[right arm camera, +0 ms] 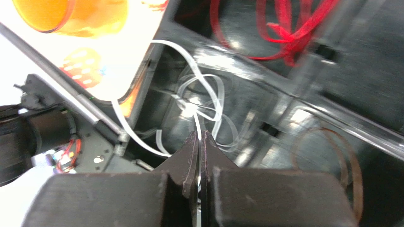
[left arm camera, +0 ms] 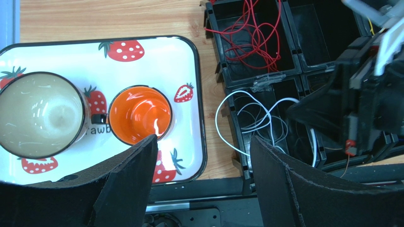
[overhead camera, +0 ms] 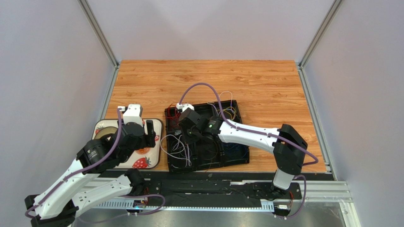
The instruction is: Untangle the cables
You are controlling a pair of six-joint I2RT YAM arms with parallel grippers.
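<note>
The cables lie in a black divided tray (overhead camera: 239,160). Red cables (overhead camera: 173,113) fill its far-left compartment, white cables (overhead camera: 174,145) loop over its left rim, and yellow and dark ones (overhead camera: 230,113) sit at the far right. My right gripper (overhead camera: 188,135) is above the tray's left side. In the right wrist view it (right arm camera: 199,138) is shut on a white cable (right arm camera: 210,90), with red cables (right arm camera: 280,33) beyond. My left gripper (left arm camera: 204,139) is open and empty, above the right part of the strawberry tray. White cables (left arm camera: 258,116) and red cables (left arm camera: 251,35) show to its right.
A white strawberry-print tray (left arm camera: 189,61) at the left holds an orange cup (left arm camera: 140,113) and a beige cup (left arm camera: 40,113). A brownish cable loop (right arm camera: 348,161) lies in a nearer compartment. Grey walls enclose the wooden table (overhead camera: 265,85).
</note>
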